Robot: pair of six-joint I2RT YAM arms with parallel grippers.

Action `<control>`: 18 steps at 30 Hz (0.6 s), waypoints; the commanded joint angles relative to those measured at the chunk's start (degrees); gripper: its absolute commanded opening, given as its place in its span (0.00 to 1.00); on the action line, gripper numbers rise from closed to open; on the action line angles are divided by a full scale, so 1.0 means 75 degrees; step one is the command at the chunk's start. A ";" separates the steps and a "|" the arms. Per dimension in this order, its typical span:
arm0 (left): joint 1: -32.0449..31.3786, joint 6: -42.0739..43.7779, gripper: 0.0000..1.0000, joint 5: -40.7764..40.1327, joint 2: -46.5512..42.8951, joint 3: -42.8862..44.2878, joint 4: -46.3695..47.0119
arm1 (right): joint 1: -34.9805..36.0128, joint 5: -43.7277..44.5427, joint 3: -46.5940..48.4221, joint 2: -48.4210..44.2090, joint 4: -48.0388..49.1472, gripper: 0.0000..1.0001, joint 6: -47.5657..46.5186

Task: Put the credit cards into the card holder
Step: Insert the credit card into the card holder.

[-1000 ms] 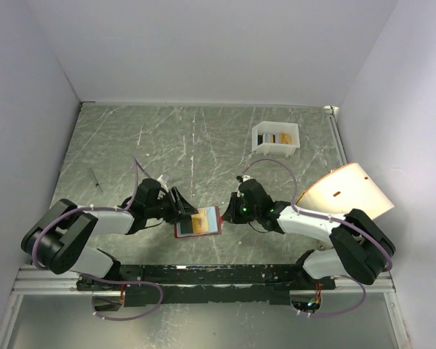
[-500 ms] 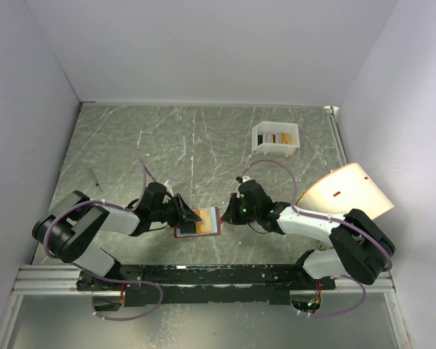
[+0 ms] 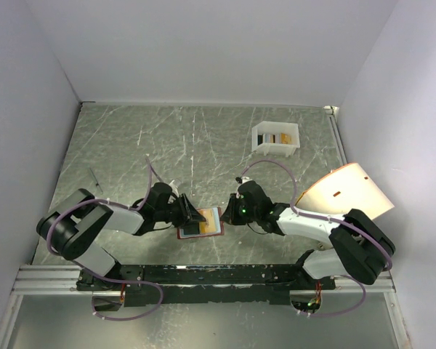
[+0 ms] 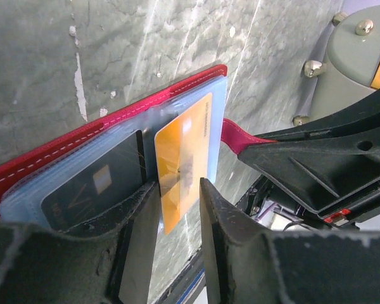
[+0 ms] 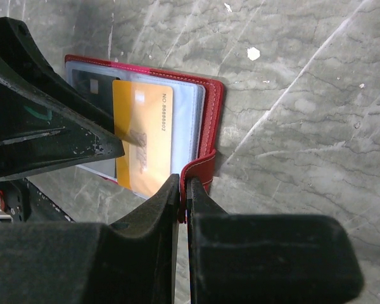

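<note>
- One red card holder (image 3: 215, 222) lay open on the worktop (image 3: 131, 145), near the middle of the near edge, between the two end effectors.
- Two credit cards showed at its pale blue pockets: one orange card (image 4: 183, 145), and one dark card (image 4: 95, 187) just beside it and tucked deeper.
- The left end effector (image 4: 178, 190) had its two fingers open on either side of the orange card, not gripping it; the card's far end was over the pocket and its near end stuck out past the holder.
- The right end effector (image 5: 182, 183) was pinched shut on the holder's one red snap tab (image 5: 199, 168).
- One white box (image 3: 275, 150) stood near the far right corner, well apart, with more cards on edge inside, too small to count.
</note>
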 commanded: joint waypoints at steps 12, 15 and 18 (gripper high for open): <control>-0.0109 0.1152 0.53 -0.1525 -0.1013 0.1143 -0.3062 | 0.0083 0.0072 -0.0028 -0.0254 0.0035 0.00 -0.0041; -0.0118 0.1194 0.53 -0.1561 -0.0923 0.1229 -0.3222 | 0.0089 0.0023 -0.0015 -0.0196 0.0080 0.00 -0.0050; -0.0113 0.1203 0.53 -0.1545 -0.0880 0.1247 -0.3216 | 0.0097 0.0006 0.0037 -0.0144 0.0048 0.00 -0.0086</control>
